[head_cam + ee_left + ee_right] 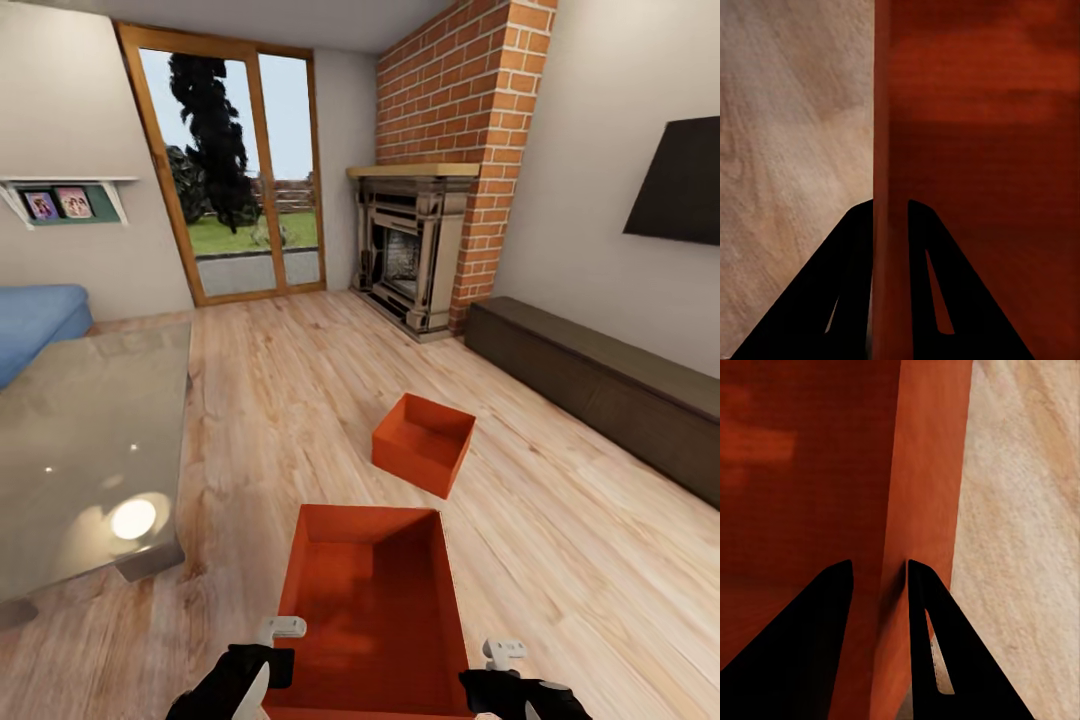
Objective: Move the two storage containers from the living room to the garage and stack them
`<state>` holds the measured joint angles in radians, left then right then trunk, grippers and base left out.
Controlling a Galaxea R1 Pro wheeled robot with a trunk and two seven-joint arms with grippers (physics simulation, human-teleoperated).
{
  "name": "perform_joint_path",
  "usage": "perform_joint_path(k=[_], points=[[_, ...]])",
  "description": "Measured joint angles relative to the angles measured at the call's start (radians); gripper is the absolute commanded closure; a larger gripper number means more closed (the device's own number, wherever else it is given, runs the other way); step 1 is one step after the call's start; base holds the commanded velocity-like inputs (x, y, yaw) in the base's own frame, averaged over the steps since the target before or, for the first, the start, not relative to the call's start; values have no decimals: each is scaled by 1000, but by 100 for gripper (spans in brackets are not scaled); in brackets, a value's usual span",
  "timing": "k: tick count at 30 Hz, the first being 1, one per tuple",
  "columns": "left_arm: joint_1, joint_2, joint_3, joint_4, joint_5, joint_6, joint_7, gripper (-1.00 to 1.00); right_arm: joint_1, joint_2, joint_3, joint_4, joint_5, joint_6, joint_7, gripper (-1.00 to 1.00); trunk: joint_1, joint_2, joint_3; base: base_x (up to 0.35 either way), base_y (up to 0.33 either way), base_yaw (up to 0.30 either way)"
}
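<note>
Two orange-red storage containers noted on light wood plank floor of living room. Near container at 6 o'clock of head view, open top up, held between both arms. Far container at roughly 1 o'clock from the near one, well apart, resting on planks, turned at an angle.

Left to right across head view: blue sofa at 9 o'clock edge; wall shelf with framed photos above it; grey glass-topped table at 8 o'clock, bright lamp reflection on top. Wood-framed glass door at 11 o'clock, lawn and dark tree beyond. Ornate grey fireplace under red brick chimney at 12 to 1 o'clock. Long dark low cabinet along wall at 3 o'clock; black wall TV above.

Left gripper at left wall of near container. Left wrist view: left gripper straddling thin container wall, one finger each side, pinching it; wood floor on one side, container interior on the other.

Right gripper at right wall of near container. Right wrist view: right gripper likewise astride wall, fingers pressed to either face, clamped on it.
</note>
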<state>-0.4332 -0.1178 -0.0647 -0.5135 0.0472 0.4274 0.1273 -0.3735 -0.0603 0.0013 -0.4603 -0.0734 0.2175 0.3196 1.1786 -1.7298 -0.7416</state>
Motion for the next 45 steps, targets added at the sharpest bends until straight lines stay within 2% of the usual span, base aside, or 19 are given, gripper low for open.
perform_joint_path(k=[45], points=[[0, 1, -3, 0, 5, -1, 3, 100, 0, 0, 4, 0, -5, -1, -3, 100, -173, 315, 145, 0, 0, 299]])
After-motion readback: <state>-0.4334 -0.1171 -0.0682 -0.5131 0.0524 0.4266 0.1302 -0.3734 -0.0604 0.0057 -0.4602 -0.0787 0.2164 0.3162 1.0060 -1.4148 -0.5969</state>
